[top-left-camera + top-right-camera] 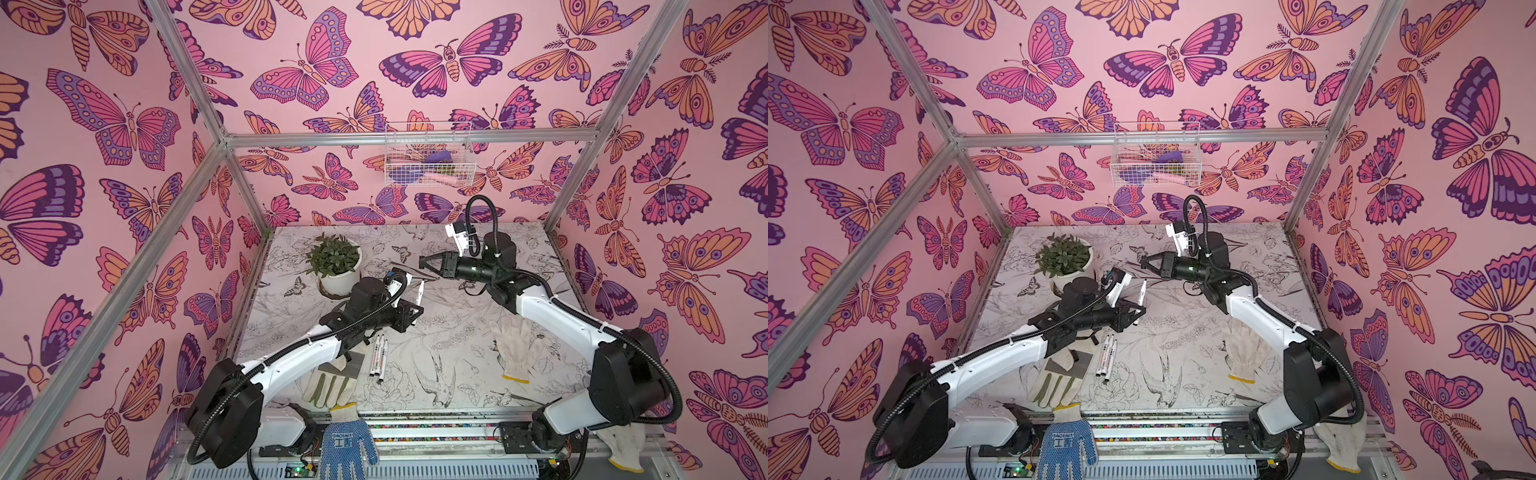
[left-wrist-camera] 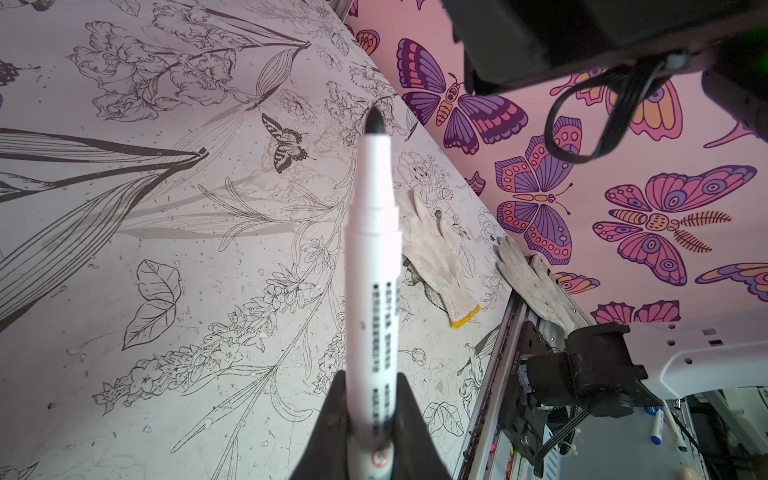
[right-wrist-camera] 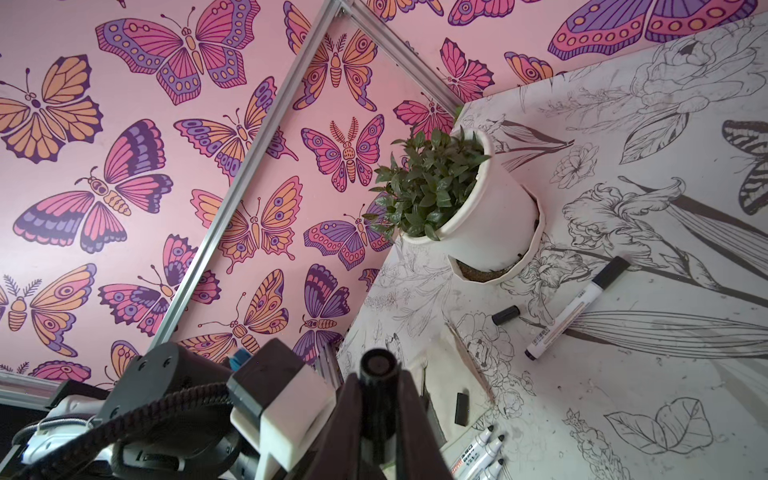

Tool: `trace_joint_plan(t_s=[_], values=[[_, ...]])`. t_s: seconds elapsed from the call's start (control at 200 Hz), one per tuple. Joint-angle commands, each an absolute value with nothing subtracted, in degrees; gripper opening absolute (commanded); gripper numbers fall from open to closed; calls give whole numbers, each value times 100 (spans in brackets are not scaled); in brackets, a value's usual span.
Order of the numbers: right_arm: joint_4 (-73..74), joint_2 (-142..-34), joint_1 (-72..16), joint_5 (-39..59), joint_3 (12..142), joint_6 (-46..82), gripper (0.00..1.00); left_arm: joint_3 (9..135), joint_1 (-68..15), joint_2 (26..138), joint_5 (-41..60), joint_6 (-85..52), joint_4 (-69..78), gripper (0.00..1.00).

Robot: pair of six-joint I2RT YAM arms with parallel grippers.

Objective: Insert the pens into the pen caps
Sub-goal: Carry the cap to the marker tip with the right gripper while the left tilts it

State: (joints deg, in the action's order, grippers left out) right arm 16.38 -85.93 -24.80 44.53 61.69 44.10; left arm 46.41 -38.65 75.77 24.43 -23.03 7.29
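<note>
Left gripper [image 1: 415,311], nearer, clamps a pen [image 1: 420,293] by its rear, long axis running near to far, dark tip leading; just beyond the tip, apart, right gripper [image 1: 423,263] pinches a cap [image 3: 377,370], mouth facing the pen

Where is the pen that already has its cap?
The capped pen lies on the table in the right wrist view, next to the white plant pot, with a loose black cap beside it.
</note>
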Motion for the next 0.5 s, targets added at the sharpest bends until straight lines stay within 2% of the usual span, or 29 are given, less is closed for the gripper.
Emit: trace_joint_plan(t_s=[0.0, 0.496], values=[[1260, -8394, -2492, 4438, 6168, 3948, 0, 4803, -3877, 7523, 2416, -2319, 941, 0], [490, -8170, -2487, 4453, 6209, 3313, 0, 4808, -3875, 7536, 2347, -2355, 1035, 0]])
